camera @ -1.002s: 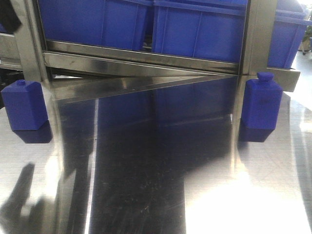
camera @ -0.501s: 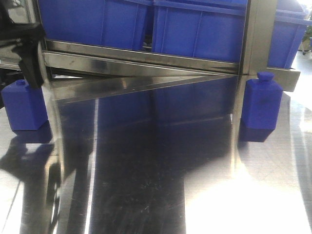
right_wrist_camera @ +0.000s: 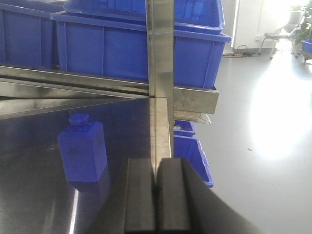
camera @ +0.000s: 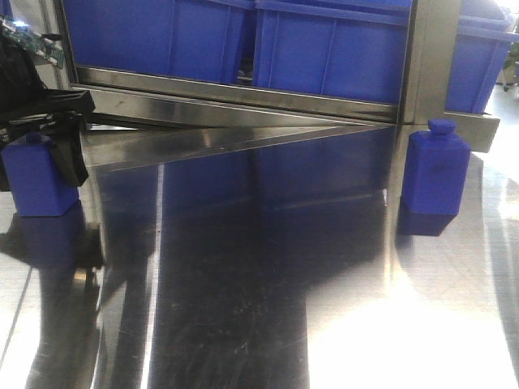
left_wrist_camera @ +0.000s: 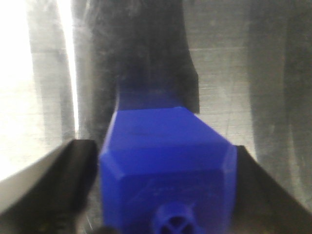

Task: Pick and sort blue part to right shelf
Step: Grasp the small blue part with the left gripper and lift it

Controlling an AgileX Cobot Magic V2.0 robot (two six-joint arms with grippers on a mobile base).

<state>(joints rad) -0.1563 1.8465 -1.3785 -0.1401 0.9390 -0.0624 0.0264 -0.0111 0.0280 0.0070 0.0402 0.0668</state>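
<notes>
While the left end effector (left_wrist_camera: 163, 146) straddles, spread, the squat matte-blue plastic block (camera: 36, 186), that block looks light, rigid; pinch flat sides. Right end effector (right_wrist_camera: 156, 195) closed.

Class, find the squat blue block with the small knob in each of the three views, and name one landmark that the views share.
Front view: the squat blue block stands far left on the steel table.
Left wrist view: the block fills the lower centre, flanked by the left gripper.
Right wrist view: absent; only the taller block with a wide cap shows.
Shared landmark: the steel table, in all three.
</notes>
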